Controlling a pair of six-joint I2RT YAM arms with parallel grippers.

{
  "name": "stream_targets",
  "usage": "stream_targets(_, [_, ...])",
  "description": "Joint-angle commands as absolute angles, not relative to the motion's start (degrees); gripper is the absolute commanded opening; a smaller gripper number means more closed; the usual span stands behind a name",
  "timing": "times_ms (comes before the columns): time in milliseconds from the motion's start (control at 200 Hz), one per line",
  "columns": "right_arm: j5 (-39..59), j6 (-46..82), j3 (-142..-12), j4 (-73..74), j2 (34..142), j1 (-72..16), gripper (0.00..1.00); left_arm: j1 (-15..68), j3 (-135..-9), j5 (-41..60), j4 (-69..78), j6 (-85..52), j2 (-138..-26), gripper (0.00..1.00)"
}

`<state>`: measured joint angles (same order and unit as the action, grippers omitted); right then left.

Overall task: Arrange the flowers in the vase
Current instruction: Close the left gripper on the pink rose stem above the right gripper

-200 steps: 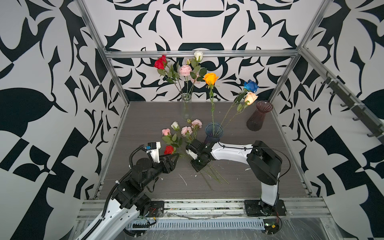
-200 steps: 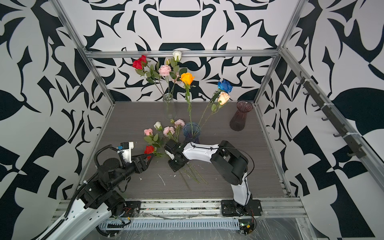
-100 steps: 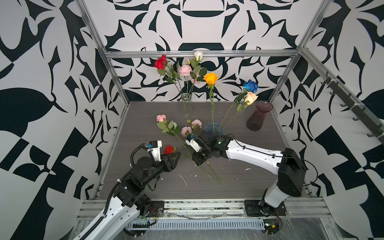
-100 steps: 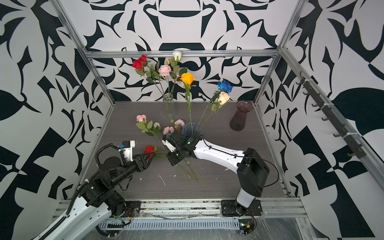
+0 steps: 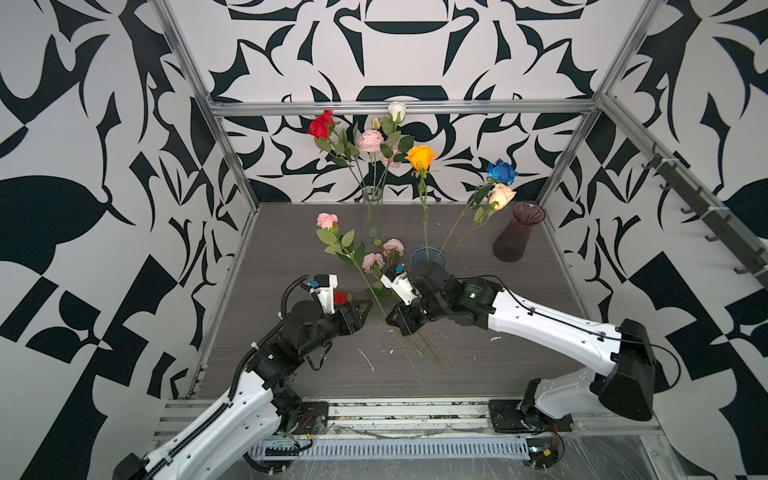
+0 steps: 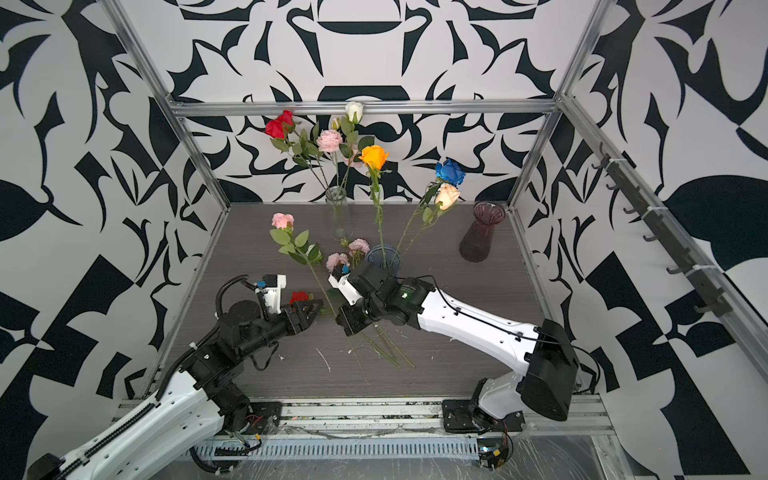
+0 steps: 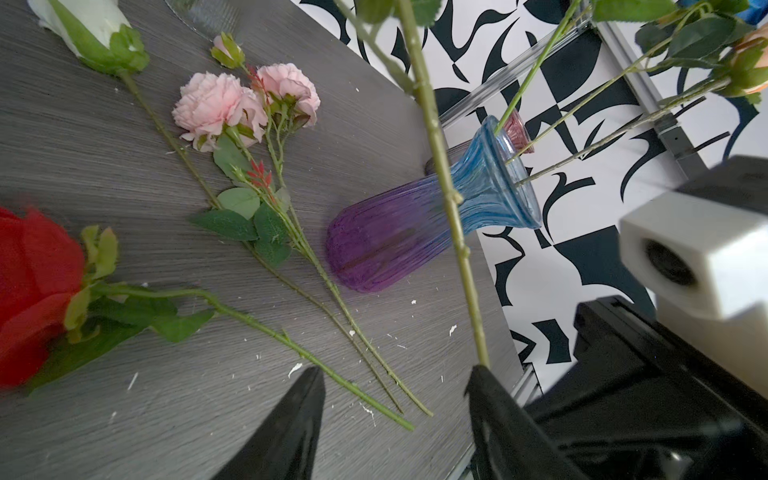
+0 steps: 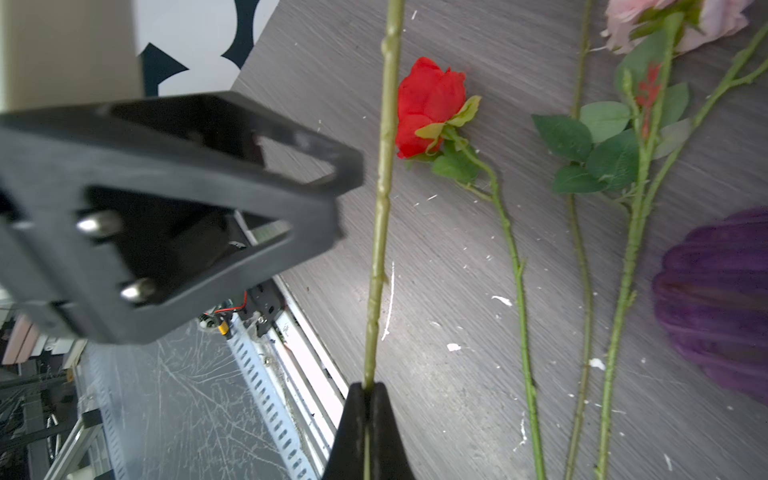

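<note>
My right gripper (image 8: 368,395) is shut on the lower stem (image 8: 382,187) of a pink rose (image 5: 327,220), which it holds tilted above the table. My left gripper (image 7: 395,386) is open just beside that stem (image 7: 440,166), which meets the tip of one finger. In both top views the two grippers (image 5: 365,306) (image 5: 391,322) face each other at mid-table. A red rose (image 7: 33,291), a white rose (image 7: 83,29) and ruffled pale pink blooms (image 7: 220,104) lie on the table. The blue-purple vase (image 5: 428,255) holds orange, blue and peach roses.
A clear glass vase (image 5: 372,216) at the back holds red, white and pink flowers. A dark maroon vase (image 5: 515,232) stands empty at the back right. Loose stems (image 5: 432,353) lie near the front. Patterned walls and metal frame posts (image 5: 232,166) enclose the table.
The right gripper has lifted the pink rose off the table, and its bloom has risen toward the back left. The right arm's elbow swung out to the right. The left gripper narrowed slightly.
</note>
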<state>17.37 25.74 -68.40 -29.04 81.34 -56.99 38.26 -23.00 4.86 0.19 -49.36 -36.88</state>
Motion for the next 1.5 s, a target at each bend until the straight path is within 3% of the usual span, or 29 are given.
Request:
stream_targets(0, [18.72, 27.6, -68.29, -26.87, 79.26, -58.19, 0.0, 38.19, -25.51, 6.36, 5.51, -50.57, -38.36, 0.59])
stream_targets(390, [17.13, 27.87, -68.32, -28.02, 76.57, -58.8, 0.0, 38.14, -27.5, 6.58, 9.49, -50.98, -41.13, 0.56])
stream_targets(735, [7.52, 28.55, -68.61, -31.11, 73.91, -58.68, 0.0, 38.15, -27.6, 6.8, 8.53, -50.64, -40.18, 0.55])
stream_targets(1495, [18.28, 27.69, -69.39, -27.86, 79.0, -61.24, 0.0, 38.14, -28.04, 6.35, 6.59, -50.36, -38.5, 0.55])
